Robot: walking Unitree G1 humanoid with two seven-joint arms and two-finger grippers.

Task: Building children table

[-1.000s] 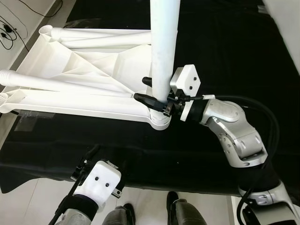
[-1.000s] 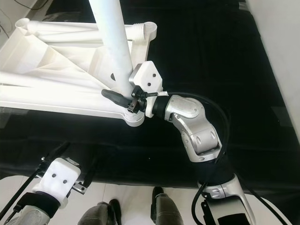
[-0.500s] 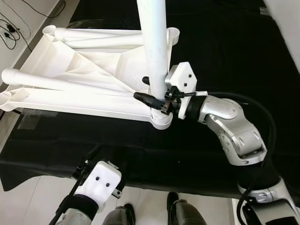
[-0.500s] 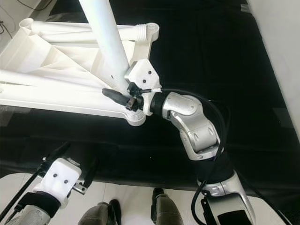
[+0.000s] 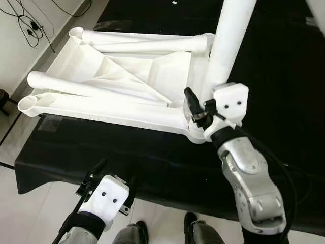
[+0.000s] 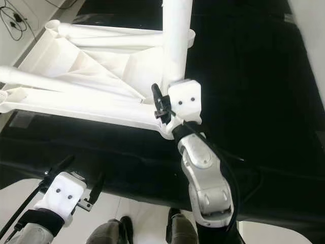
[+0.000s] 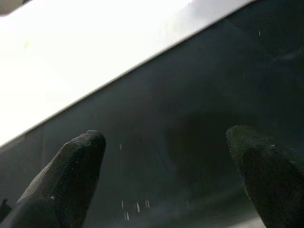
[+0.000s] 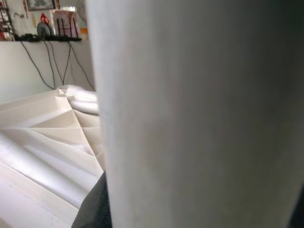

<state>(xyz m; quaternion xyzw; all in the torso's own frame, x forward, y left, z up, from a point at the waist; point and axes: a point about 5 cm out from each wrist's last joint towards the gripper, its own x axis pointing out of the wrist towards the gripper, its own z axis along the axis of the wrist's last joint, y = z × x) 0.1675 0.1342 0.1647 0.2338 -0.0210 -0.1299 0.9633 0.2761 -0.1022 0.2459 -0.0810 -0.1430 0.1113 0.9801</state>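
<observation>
The white plastic table top (image 5: pixel 127 81) lies upside down on a black cloth. One white leg tube (image 5: pixel 228 46) stands upright in the near right corner socket (image 5: pixel 195 133). My right gripper (image 5: pixel 203 99) is shut on this leg just above the socket, with one black finger (image 5: pixel 190 101) showing on its left side. The same leg (image 8: pixel 190 114) looms close in the right wrist view. Three more legs (image 5: pixel 147 40) (image 5: pixel 86 89) lie flat on the underside. My left gripper (image 5: pixel 116 172) hangs open below the table's near edge, its fingers (image 7: pixel 71 180) spread over dark cloth.
The black cloth (image 5: pixel 127 152) covers the work surface and drapes over its near edge. Pale floor with black cables (image 5: pixel 30 25) runs along the left. My feet (image 5: pixel 198 236) show at the bottom edge.
The camera has shifted. My right wrist has swung from the leg's right side round to its near side, still shut on the leg. The left gripper has stayed put.
</observation>
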